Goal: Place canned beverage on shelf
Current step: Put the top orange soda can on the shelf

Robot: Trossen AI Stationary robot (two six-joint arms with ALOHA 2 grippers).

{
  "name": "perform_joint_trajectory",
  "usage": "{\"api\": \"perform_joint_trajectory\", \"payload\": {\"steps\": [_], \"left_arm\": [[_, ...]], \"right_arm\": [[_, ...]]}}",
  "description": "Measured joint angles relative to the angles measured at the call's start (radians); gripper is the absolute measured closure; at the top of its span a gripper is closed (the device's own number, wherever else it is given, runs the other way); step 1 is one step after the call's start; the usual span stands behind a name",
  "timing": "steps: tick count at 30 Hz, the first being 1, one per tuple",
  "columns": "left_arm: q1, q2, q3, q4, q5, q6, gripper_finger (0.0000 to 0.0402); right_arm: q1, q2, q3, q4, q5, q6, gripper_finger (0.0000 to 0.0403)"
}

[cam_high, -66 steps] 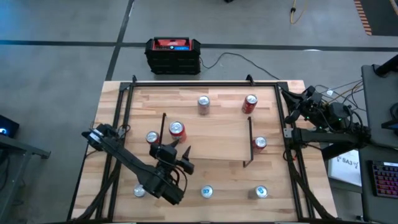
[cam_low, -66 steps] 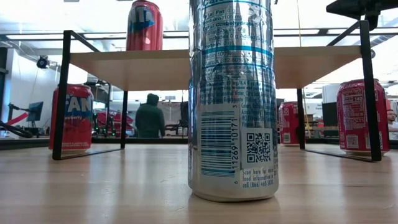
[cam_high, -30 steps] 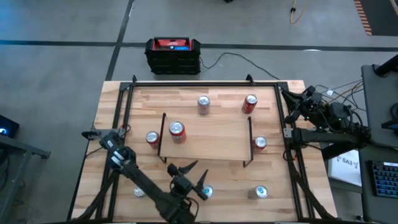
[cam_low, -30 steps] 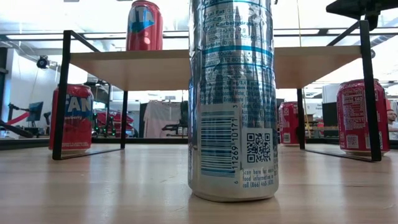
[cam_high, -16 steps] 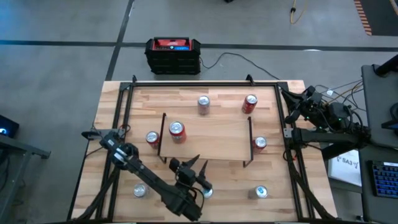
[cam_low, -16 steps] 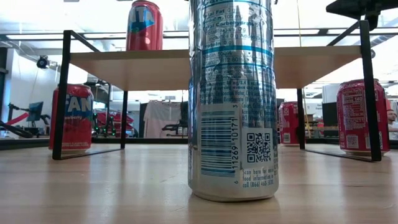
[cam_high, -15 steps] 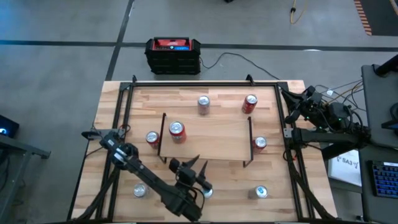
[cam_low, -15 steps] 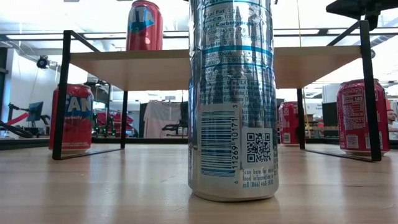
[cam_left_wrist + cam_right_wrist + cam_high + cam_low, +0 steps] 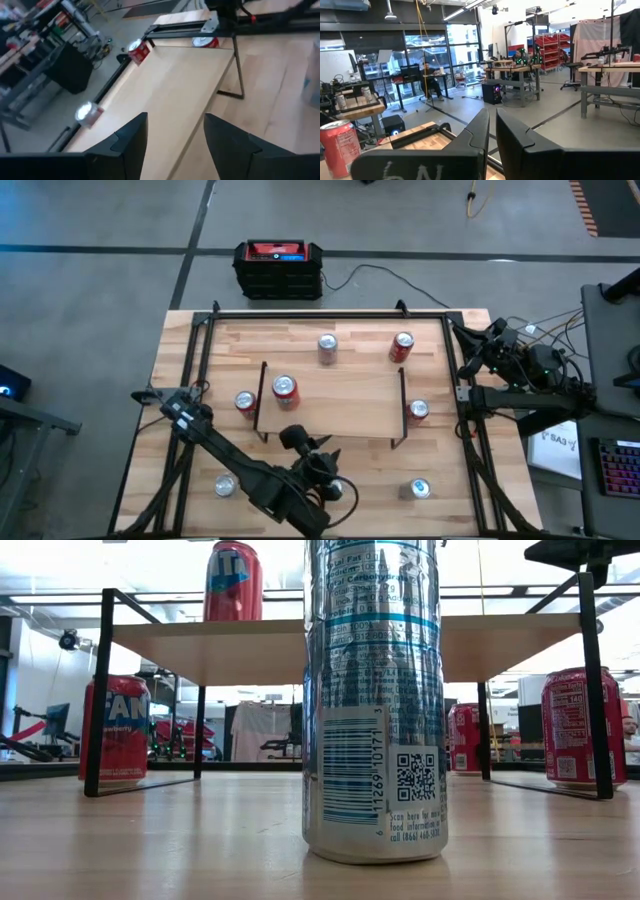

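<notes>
The left gripper point(image 9: 322, 463) hangs over the near middle of the table point(image 9: 440, 450), between the near edge of the shelf point(image 9: 350, 405) and a silver can point(image 9: 338, 491) that stands just on its near side, partly hidden by the arm. In the left wrist view its two fingers point(image 9: 131, 139) stand apart with nothing between them, and the bare shelf board fills the view ahead. From the high view I cannot tell whether the gripper touches the silver can.

In the low view that silver can point(image 9: 375, 700) stands upright, close in front of the shelf.

A red can point(image 9: 285, 390) stands on the left part of the shelf; the rest of the board is bare. Just off the shelf's left end is another red can point(image 9: 245, 402), and one more point(image 9: 418, 411) is beside its right legs. Near the far edge stand a silver can point(image 9: 327, 345) and a red can point(image 9: 402, 345). Silver cans also stand near left point(image 9: 224, 486) and near right point(image 9: 420, 489).

The right gripper point(image 9: 497, 352) waits at the table's right edge, fingers closed together, holding nothing.
</notes>
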Motion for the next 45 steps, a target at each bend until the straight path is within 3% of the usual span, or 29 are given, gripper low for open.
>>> {"api": "perform_joint_trajectory", "payload": {"steps": [9, 14, 22, 25, 28, 36, 42, 45], "left_arm": [[0.033, -0.085, -0.002, 0.009, 0.05, 0.245, 0.0177], [0.052, -0.121, -0.002, 0.024, 0.046, 0.572, 0.0164], [0.059, -0.122, -0.003, 0.035, -0.147, 1.075, 0.0158], [0.07, -0.122, -0.003, 0.071, -0.258, 1.092, 0.0158], [0.083, -0.134, -0.003, 0.098, -0.271, 1.054, 0.016], [0.157, -0.205, -0.002, 0.095, -0.025, 0.903, 0.0161], [0.289, -0.267, -0.002, 0.069, 0.455, 0.576, 0.0161], [0.338, -0.276, -0.002, 0.137, 0.597, 0.507, 0.0161]], "right_arm": [[0.0, 0.0, 0.0, 0.0, 0.0, 0.0, 0.038], [0.0, 0.0, 0.0, 0.0, 0.0, 0.0, 0.038], [0.0, 0.0, 0.0, 0.0, 0.0, 0.0, 0.038], [0.0, 0.0, 0.0, 0.0, 0.0, 0.0, 0.038], [0.0, 0.0, 0.0, 0.0, 0.0, 0.0, 0.038], [0.0, 0.0, 0.0, 0.0, 0.0, 0.0, 0.038], [0.0, 0.0, 0.0, 0.0, 0.0, 0.0, 0.038], [0.0, 0.0, 0.0, 0.0, 0.0, 0.0, 0.038]]}}
